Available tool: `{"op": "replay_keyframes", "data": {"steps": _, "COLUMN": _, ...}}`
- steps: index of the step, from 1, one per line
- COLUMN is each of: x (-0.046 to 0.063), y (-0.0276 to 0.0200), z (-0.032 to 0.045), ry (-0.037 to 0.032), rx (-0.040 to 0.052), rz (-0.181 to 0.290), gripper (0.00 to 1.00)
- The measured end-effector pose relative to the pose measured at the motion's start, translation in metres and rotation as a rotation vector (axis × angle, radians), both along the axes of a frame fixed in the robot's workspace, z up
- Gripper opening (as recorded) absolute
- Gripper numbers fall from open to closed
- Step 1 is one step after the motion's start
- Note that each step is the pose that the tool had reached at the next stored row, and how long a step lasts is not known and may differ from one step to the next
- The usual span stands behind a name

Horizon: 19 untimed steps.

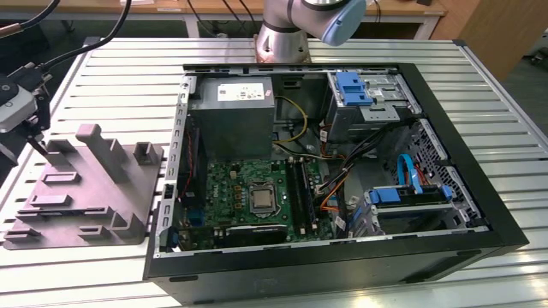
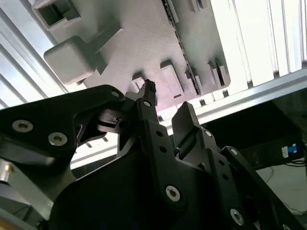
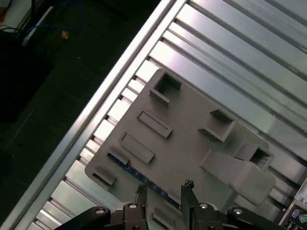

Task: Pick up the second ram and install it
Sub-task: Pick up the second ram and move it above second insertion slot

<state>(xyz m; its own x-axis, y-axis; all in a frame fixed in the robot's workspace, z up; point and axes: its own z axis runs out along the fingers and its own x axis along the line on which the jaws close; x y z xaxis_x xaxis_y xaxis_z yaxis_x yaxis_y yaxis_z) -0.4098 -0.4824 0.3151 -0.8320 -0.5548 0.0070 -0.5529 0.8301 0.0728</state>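
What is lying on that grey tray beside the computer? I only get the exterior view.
Observer: In the first wrist view, a thin blue-green ram stick lies along one edge of the grey tray.
Operator: And the claw?
Observer: The gripper hangs right above that stick, open.
Operator: Holding anything?
Observer: No; in the second wrist view nothing sits between its fingers.

The exterior view looks down from high; both wrist views closely face the grey tray (image 2: pixel 139 52) (image 3: pixel 187 139).
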Motion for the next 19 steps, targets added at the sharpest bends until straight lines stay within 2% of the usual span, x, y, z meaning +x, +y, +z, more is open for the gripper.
{"op": "replay_keyframes", "data": {"steps": 5, "x": 0.0, "y": 0.0, "z": -0.0035, "ry": 0.0017, "rx": -0.0001, "rz": 0.076, "gripper": 0.41}}
{"op": "replay_keyframes", "data": {"steps": 19, "x": 0.0, "y": 0.0, "z": -0.0106, "ry": 0.0024, "rx": -0.0002, "rz": 0.327, "gripper": 0.41}}
